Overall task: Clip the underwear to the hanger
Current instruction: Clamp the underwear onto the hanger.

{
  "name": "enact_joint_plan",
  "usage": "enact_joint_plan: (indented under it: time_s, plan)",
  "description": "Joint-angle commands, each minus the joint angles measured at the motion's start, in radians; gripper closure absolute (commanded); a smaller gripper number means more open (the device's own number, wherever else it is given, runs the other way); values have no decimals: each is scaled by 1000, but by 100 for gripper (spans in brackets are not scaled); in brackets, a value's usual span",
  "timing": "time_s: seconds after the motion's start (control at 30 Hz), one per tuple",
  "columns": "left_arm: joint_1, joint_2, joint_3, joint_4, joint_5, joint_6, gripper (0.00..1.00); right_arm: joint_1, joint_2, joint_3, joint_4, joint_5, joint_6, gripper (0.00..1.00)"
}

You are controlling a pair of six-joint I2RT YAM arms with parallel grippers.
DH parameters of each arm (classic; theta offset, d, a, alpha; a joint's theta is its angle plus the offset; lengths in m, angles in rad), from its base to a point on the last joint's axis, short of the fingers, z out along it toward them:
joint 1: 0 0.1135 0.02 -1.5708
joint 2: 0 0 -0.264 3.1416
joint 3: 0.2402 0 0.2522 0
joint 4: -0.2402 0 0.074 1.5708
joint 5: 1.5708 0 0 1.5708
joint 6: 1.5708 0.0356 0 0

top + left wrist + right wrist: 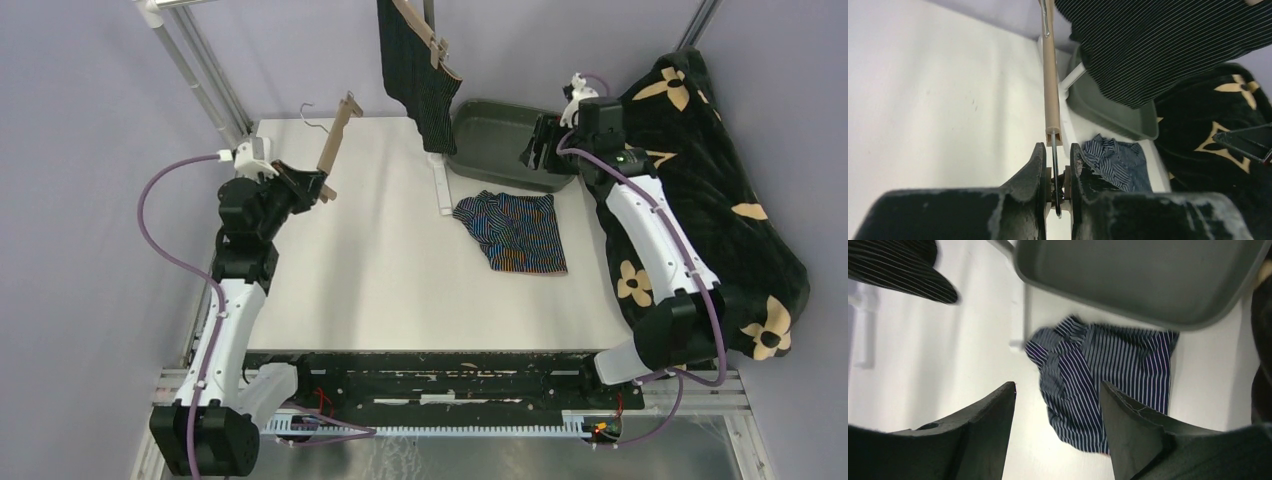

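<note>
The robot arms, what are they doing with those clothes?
The left gripper is shut on a tan hanger, holding it up over the table. The black pinstriped underwear hangs from another hanger at the back. The navy striped underwear lies crumpled on the table, not yet clipped. The right gripper is open and empty, near the grey tray and pointed toward the navy pair.
</note>
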Motion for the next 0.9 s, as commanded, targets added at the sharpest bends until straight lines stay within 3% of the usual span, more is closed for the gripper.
enact_joint_plan:
  time_s: [0.0,0.27,0.47,0.87]
  plan:
    - [-71,-29,-86,165,-140,-36,97,12,3,-114,61,80,35,30]
    - [-152,-75,-283,336,-214,-103,97,3,-24,-384,101,278,105,26]
    - [-181,-56,-334,377,-225,-108,97,-48,11,-518,184,250,181,25]
    - [-194,-26,-362,439,-204,-127,97,-98,47,-658,189,315,198,25]
